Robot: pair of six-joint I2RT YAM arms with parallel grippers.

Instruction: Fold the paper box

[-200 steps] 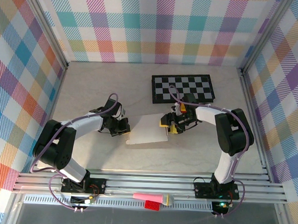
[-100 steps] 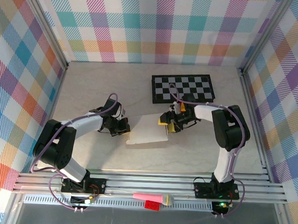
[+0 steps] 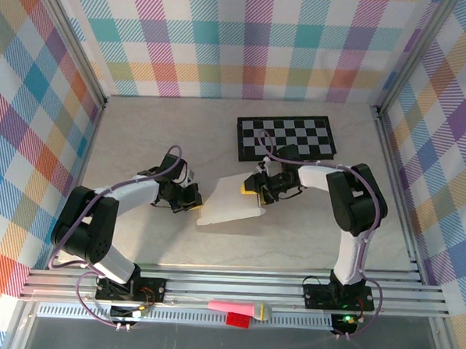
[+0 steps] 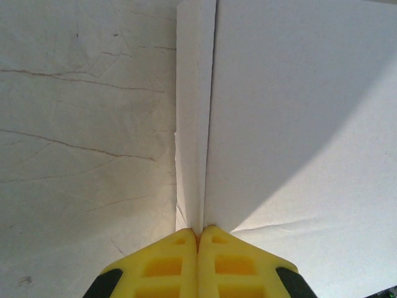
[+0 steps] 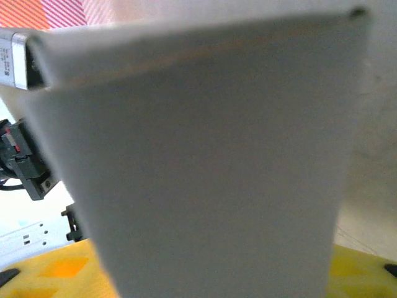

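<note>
The paper box (image 3: 230,202) is a white sheet of thin card lying mid-table, its right side lifted off the surface. My left gripper (image 3: 194,197) is at its left edge. In the left wrist view that gripper's yellow fingertips (image 4: 198,234) are pressed together on an upright folded flap of the paper box (image 4: 291,124). My right gripper (image 3: 256,188) is at the raised right edge. In the right wrist view a grey-white panel of the paper box (image 5: 205,161) stands close before the lens, with my right gripper (image 5: 211,276) behind it. One yellow finger (image 5: 59,270) shows on each side, wide apart.
A black-and-white checkerboard mat (image 3: 286,137) lies just behind the right gripper. Plaid walls (image 3: 224,41) close in the table on three sides. A pink and a red item (image 3: 238,309) rest on the front rail between the arm bases.
The right gripper has moved left and towards the back, over the box's right edge. Its jaws have narrowed, and that side of the sheet has risen. The left gripper has stayed put.
</note>
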